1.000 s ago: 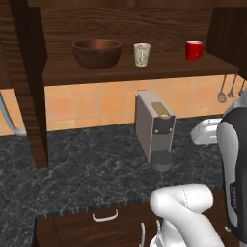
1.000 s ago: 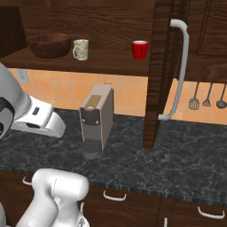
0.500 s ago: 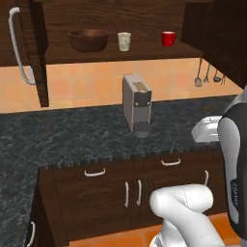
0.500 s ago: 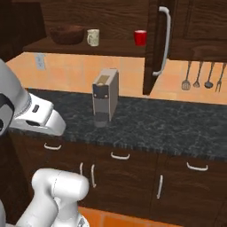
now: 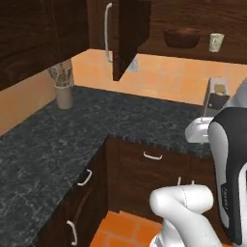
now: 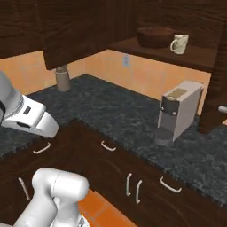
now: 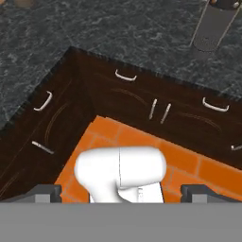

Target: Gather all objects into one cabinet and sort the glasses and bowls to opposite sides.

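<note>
- The wooden bowl [image 5: 182,37] sits on the shelf inside the open cabinet [image 5: 193,19], with a cream mug [image 5: 216,42] just beside it on the same shelf.
- From the right base view, the bowl [image 6: 154,37] is farther in and the mug [image 6: 179,44] nearer the coffee machine's side.
- A grey coffee machine [image 6: 177,111] stands on the dark stone counter [image 6: 111,111] — below that shelf.
- The hand [image 7: 121,191] points down at the orange floor [image 7: 189,165] and drawer fronts, fingers spread wide, holding nothing.

you see the cabinet [image 6: 199,55] shelf carrying the wooden bowl [image 6: 154,37], with a cream mug [image 6: 179,44] just beside it.
</note>
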You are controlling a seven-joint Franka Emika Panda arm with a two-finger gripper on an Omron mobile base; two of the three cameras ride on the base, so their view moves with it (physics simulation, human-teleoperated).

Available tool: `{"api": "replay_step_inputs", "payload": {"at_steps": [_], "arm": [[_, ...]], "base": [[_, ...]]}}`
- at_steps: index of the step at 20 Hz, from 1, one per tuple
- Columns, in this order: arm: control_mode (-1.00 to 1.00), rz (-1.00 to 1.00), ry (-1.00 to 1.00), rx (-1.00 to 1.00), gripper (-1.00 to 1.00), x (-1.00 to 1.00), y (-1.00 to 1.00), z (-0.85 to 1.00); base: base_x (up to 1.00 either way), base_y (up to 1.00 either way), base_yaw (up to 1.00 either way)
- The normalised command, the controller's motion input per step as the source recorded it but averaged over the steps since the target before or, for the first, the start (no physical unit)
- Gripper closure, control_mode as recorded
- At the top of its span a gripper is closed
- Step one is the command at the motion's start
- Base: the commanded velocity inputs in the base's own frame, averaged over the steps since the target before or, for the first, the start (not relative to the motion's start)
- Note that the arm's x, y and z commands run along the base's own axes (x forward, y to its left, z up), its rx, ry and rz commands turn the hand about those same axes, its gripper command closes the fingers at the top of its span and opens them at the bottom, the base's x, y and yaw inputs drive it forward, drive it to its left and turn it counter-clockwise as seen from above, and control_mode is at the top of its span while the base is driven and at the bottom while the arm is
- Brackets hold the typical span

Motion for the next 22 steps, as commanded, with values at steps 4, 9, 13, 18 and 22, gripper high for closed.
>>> {"api": "replay_step_inputs", "payload": {"at_steps": [4, 9, 13, 18, 22], "arm": [[1.00, 0.00, 0.00, 0.00, -1.00, 0.00, 0.00, 0.00], [1.00, 0.00, 0.00, 0.00, -1.00, 0.00, 0.00, 0.00], [1.00, 0.00, 0.00, 0.00, -1.00, 0.00, 0.00, 0.00], [1.00, 0.00, 0.00, 0.00, -1.00, 0.00, 0.00, 0.00], [1.00, 0.00, 0.00, 0.00, -1.00, 0.00, 0.00, 0.00]], "base": [[-0.13, 0.00, 1.00], [-0.01, 0.00, 1.00], [0.00, 0.06, 0.89], [0.00, 0.29, 0.42], [0.00, 0.46, 0.78]]}}
